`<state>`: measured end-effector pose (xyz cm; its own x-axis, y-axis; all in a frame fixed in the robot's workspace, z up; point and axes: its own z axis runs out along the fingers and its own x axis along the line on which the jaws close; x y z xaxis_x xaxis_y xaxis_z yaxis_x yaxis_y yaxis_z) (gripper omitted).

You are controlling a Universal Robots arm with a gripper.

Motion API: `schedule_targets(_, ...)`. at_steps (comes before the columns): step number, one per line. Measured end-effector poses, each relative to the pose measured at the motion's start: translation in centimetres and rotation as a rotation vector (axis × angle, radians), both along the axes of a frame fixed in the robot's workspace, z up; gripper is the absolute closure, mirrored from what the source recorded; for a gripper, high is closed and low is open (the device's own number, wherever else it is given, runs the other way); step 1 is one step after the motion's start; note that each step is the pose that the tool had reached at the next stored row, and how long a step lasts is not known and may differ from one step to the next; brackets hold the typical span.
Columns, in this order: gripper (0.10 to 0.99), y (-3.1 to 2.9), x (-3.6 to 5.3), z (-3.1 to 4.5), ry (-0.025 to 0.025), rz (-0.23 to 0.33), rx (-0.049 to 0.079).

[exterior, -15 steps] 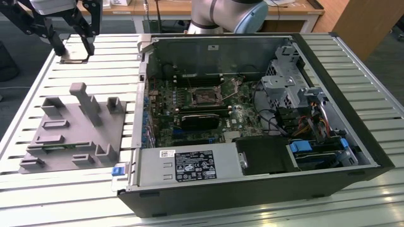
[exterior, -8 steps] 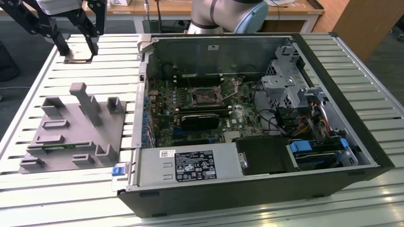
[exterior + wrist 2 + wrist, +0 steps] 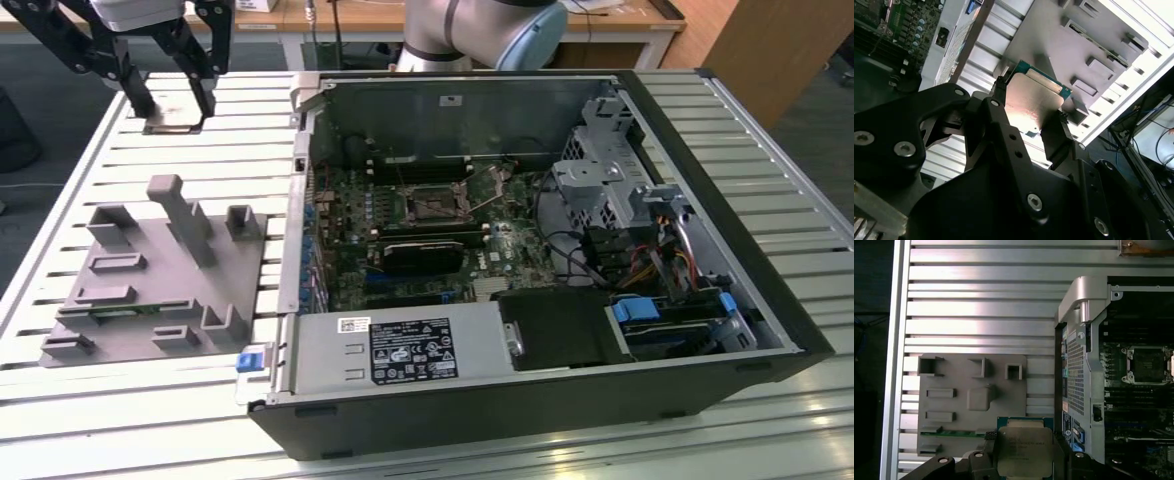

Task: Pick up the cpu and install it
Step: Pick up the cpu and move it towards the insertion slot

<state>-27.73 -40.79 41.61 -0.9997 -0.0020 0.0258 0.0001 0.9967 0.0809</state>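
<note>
Cpu point(image 3: 1024, 452) sits clamped by its edges between the two fingers of the gripper point(image 3: 174, 112), which is closed only to the chip's width, over the desk point(image 3: 80, 160) near its far corner on the exterior view's left. Nearby, the grey holder block point(image 3: 147, 290) keeps a green memory stick point(image 3: 954, 433) in one slot. The open computer case point(image 3: 534, 420) holds the motherboard point(image 3: 360, 280), its square socket point(image 3: 434, 203) uncovered
</note>
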Motion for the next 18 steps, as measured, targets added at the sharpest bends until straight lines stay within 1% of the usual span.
schedule_targets(11, 0.553, 0.0, 1.13, 0.0, 0.0007, 0.0, 0.0)
schedule_targets(18, 0.553, 0.01, 2.04, 0.0, 0.0014, 0.0, 0.0)
